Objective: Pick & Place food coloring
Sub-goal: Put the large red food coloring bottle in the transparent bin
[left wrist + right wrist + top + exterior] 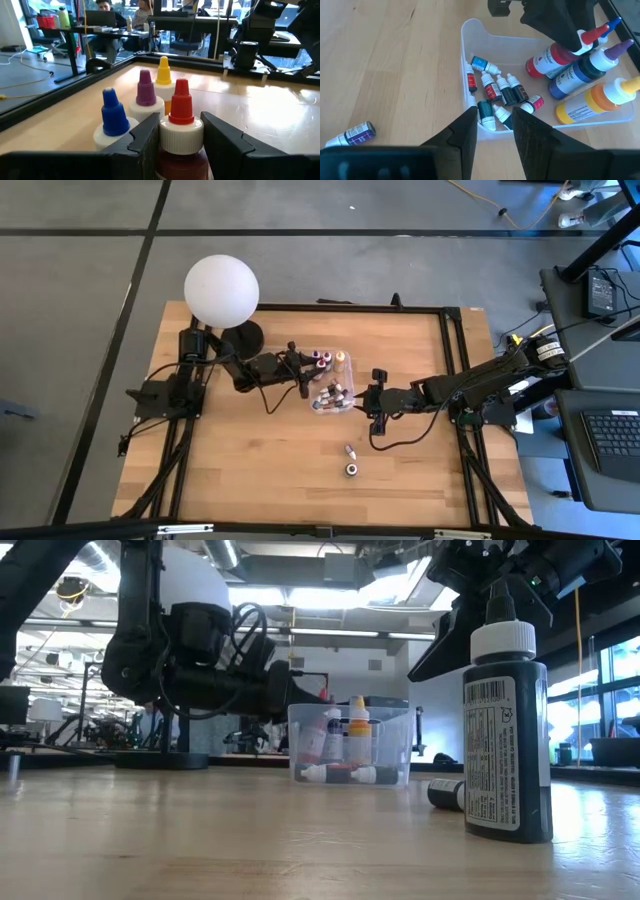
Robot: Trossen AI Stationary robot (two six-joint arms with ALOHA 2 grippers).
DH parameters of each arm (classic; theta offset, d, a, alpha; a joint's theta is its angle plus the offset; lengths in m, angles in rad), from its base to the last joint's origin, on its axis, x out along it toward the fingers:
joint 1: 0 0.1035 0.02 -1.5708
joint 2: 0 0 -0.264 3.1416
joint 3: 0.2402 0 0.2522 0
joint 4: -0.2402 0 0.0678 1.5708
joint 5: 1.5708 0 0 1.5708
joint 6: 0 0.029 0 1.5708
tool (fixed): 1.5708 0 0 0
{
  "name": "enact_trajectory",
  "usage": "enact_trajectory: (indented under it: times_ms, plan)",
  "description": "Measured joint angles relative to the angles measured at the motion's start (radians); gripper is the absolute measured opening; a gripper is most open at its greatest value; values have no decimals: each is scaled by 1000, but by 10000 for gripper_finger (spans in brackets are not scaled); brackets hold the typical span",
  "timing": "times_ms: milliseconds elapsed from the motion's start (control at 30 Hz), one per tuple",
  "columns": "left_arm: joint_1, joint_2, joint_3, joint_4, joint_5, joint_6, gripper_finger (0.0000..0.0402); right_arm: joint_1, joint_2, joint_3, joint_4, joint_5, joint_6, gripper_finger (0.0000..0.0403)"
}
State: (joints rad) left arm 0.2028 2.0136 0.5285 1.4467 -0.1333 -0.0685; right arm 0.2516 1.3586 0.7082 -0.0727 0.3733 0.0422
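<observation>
The clear plastic box (330,387) holds tall food coloring bottles with red (180,107), blue (113,114), purple (145,90) and yellow (163,71) caps standing upright, and several tiny bottles (500,92) lying on its floor. My left gripper (181,142) reaches into the box from the table's left and is shut on the red-capped bottle. My right gripper (494,132) hovers open over the box's right end, above the tiny bottles, holding nothing. A dark bottle (505,730) stands upright on the table nearer the near edge, and a small one (445,792) lies beside it. My left gripper pinches the red-capped bottle between its two fingers at the white collar (172,136) just under the red tip. The fingers (145,137) come level from the table's left. The bottle stays upright among the other tall bottles; whether its base rests on the box's floor is hidden.
A big white globe lamp (221,288) stands at the table's far left corner, behind the left arm. A purple-labelled small bottle (355,134) lies on the bare wood near the box. A black frame (450,340) runs along the table's edges. Bare wood spreads across the near half.
</observation>
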Motion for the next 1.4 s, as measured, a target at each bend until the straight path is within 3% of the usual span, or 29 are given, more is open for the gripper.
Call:
enact_trajectory:
  times_ms: [633, 1000, 1400]
  plan:
    - [0, 0, 0, -6, 0, -32, 141, 0, 0, 0, 0, -8, -1, 126]
    - [0, 0, 0, -5, 6, -76, 167, 0, 0, 0, -1, -8, -1, 126]
    - [0, -10, 0, 14, 84, -68, 171, 0, 0, 0, -1, -9, 1, 126]
